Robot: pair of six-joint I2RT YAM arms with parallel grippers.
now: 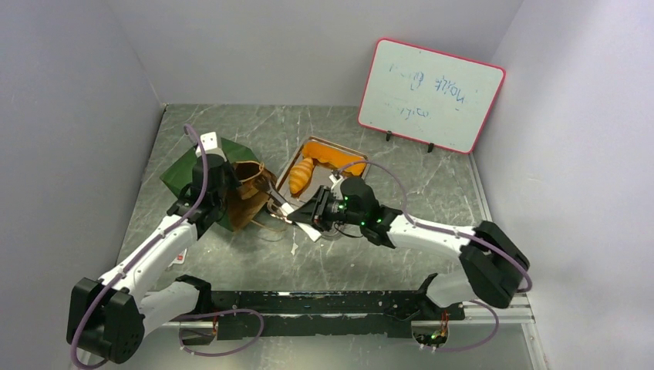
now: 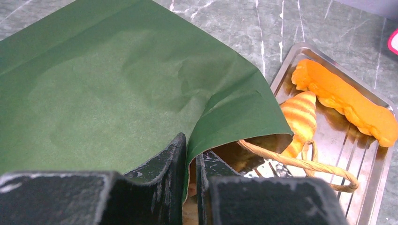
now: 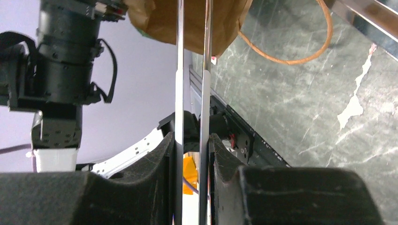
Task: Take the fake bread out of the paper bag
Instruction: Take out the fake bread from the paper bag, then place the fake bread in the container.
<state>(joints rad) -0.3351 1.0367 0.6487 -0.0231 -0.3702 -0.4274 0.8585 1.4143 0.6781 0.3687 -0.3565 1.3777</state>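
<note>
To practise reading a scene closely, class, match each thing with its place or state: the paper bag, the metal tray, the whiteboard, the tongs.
Things:
1 paper bag
2 metal tray
3 whiteboard
4 tongs

Places or states:
A propped up at the back of the table
B clamped in the right gripper
C holds a croissant and a long orange bread
D edge pinched by the left gripper

Pairs: 1-D, 2-C, 3-A, 4-B
</note>
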